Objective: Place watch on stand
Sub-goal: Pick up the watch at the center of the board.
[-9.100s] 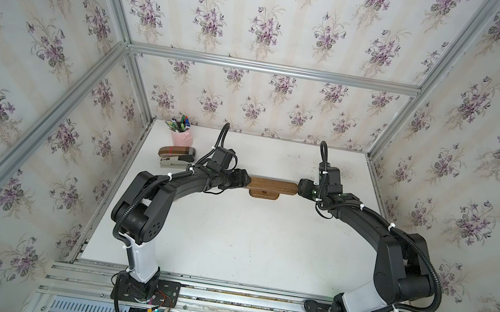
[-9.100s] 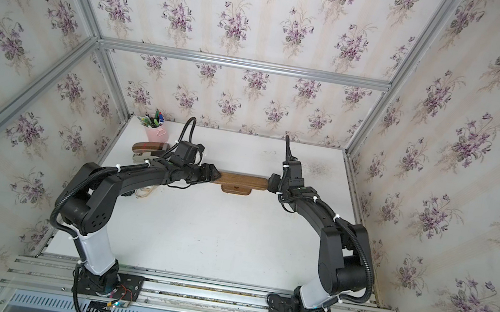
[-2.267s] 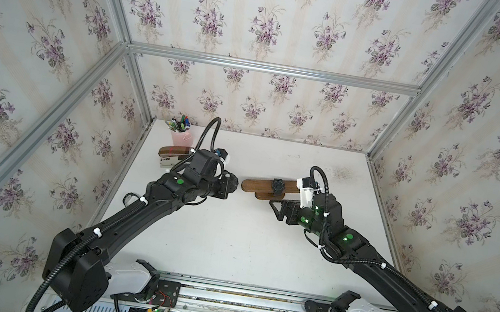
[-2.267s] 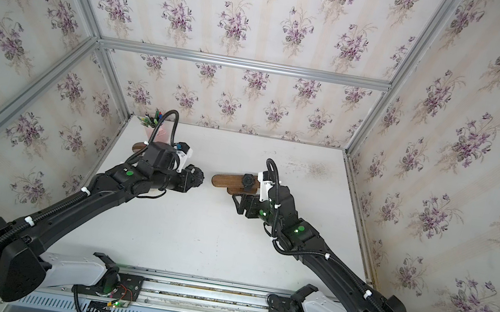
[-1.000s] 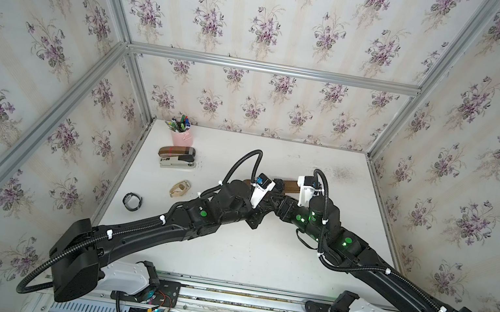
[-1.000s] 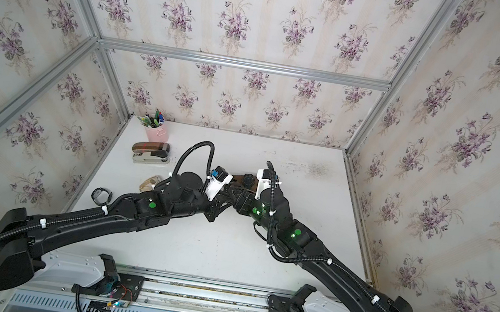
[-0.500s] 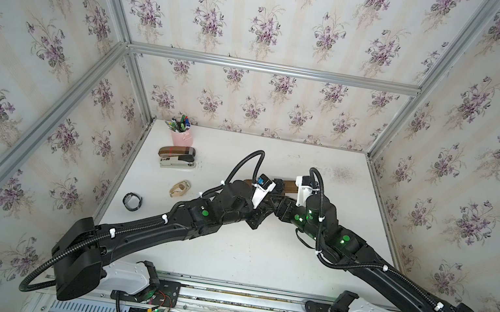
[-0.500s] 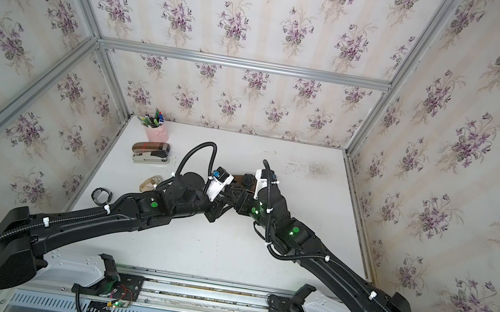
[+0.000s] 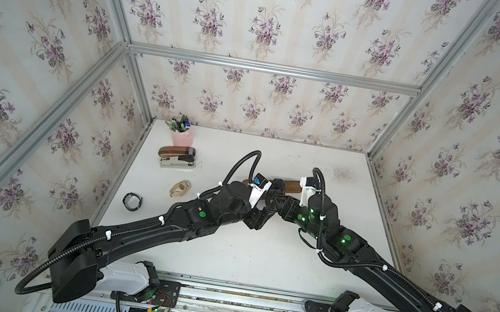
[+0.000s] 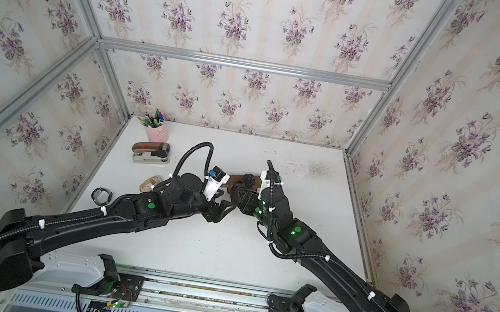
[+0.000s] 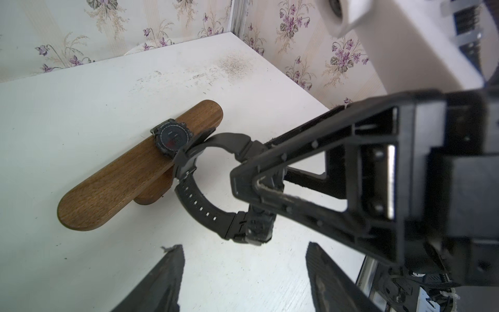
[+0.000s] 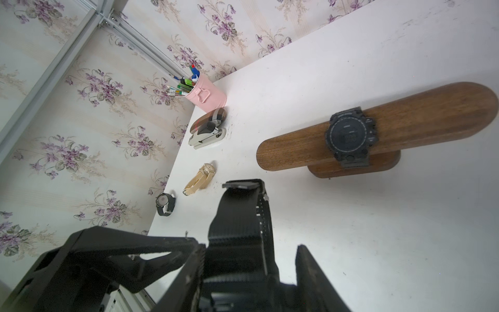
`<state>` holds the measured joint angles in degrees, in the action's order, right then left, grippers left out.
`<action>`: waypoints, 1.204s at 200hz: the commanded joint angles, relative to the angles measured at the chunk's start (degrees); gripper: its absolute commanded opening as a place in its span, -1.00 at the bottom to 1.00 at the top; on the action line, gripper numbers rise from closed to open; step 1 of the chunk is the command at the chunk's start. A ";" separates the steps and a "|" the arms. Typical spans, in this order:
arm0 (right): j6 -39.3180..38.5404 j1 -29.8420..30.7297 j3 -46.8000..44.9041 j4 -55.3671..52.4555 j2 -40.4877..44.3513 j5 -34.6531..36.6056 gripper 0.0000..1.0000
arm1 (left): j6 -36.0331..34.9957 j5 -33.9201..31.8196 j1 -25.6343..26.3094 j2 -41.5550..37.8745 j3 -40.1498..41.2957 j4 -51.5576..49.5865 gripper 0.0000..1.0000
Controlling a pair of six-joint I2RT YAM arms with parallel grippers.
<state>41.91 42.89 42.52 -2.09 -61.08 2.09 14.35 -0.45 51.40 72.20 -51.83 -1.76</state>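
Shows the left pincer [image 11: 243, 252] sprung wide within the last second, empty, at about seven o'clock of the right pincer [image 12: 249, 247] in both top views. Leaves the black watch [image 11: 186, 162] solely with the right pincer, closed part-way on the case, opposite the buckle. Marks the handover as done, by all appearance; slipping the closed strap ring over a bar end still to come. Places the watch forward of the gripping tips, buckle outermost, just short of the stand [image 11: 121, 183], with the stand at about twelve o'clock of the pincer. Notes another dark watch [image 11: 172, 140] already wrapped round the bar, well clear of one rounded end.
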 commanded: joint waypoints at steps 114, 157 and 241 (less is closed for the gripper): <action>-8.06 -0.27 0.11 3.58 1.72 -10.96 -0.77 | 9.05 2.10 -8.51 0.51 1.25 4.45 0.57; -9.00 1.41 0.30 5.51 0.64 -15.04 -0.75 | 9.23 4.58 -8.53 2.74 0.07 5.72 0.41; -9.87 2.28 1.24 5.56 -0.79 -15.13 -0.71 | 10.67 5.92 -8.55 3.26 1.12 7.08 -0.48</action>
<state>32.77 45.01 43.22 1.56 -61.56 -12.16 23.79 5.52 43.00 75.26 -50.94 2.52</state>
